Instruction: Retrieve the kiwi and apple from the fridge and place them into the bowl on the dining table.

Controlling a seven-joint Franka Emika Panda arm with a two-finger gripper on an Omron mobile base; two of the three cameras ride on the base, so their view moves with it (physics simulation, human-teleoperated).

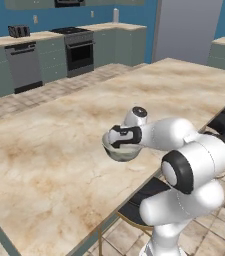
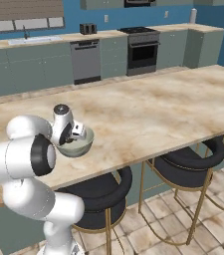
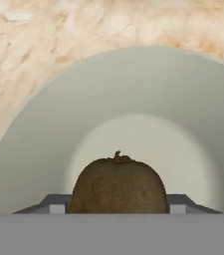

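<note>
My gripper (image 3: 117, 206) hangs over the middle of the round grey-white bowl (image 3: 44, 149), shut on the small brown kiwi (image 3: 117, 184). The fruit sits between both fingertips (image 3: 56, 207), a little above the bowl's floor. The bowl (image 1: 120, 154) stands near the front edge of the beige marbled dining table (image 1: 59, 150). My hand dips into it from above, with the gripper (image 1: 120, 141) at rim height. From the right base view the bowl (image 2: 81, 146) sits just beside my forearm. The tall grey fridge (image 1: 186, 30) stands at the far back. The apple is out of view.
Black round stools (image 2: 188, 159) with gold legs line the table's near side, one (image 1: 141, 202) right under my arm. A dark oven range (image 1: 79, 50) and a dishwasher (image 1: 23, 67) sit in the teal cabinets along the back wall.
</note>
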